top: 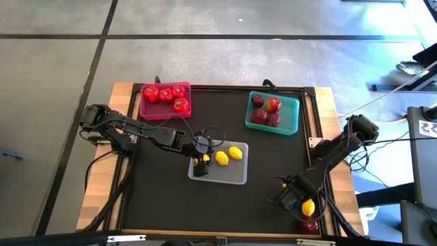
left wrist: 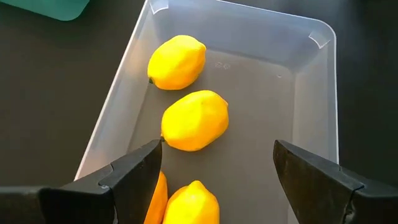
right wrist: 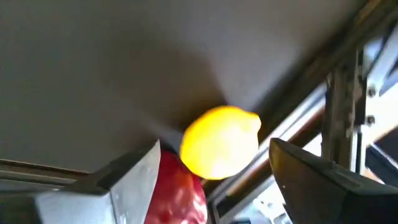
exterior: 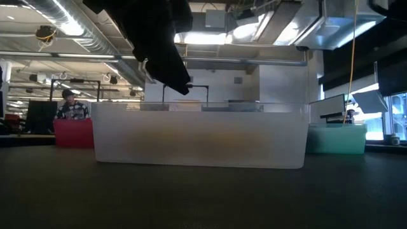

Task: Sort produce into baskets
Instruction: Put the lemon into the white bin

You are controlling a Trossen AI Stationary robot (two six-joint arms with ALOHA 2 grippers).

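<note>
Sorting nearly finished, by the look of it: three trays already loaded and two stragglers left at the near right corner of the bench [top: 225,198]. Hanging over the translucent tray [top: 235,179], left end effector [left wrist: 214,180] with fingers spread wide and nothing between them; judged to be just after a lemon drop. In that tray, lemons [left wrist: 194,120] only: two lying clear beyond the fingertips, and more yellow under the fingers, one lemon for sure and perhaps a second beside it, too cropped to count. Reaching low at the right corner, right end effector [right wrist: 214,171], fingers apart and empty, framing a loose lemon [right wrist: 219,142] with a dark red apple [right wrist: 180,193] touching it on one side. Both pieces sitting right at the bench edge, close to the frame rails.

Next move, as a judgement: closing on that lemon without nudging the apple off the edge, then carrying it across to the translucent tray, where the left arm may need to clear out first. After that, apple to the teal tray [top: 292,117].

Pink tray [top: 145,109], far left: red peppers [top: 166,94], four or so. Teal tray, far right: about four dark apples [top: 266,109]. No mixing visible in any tray
</note>
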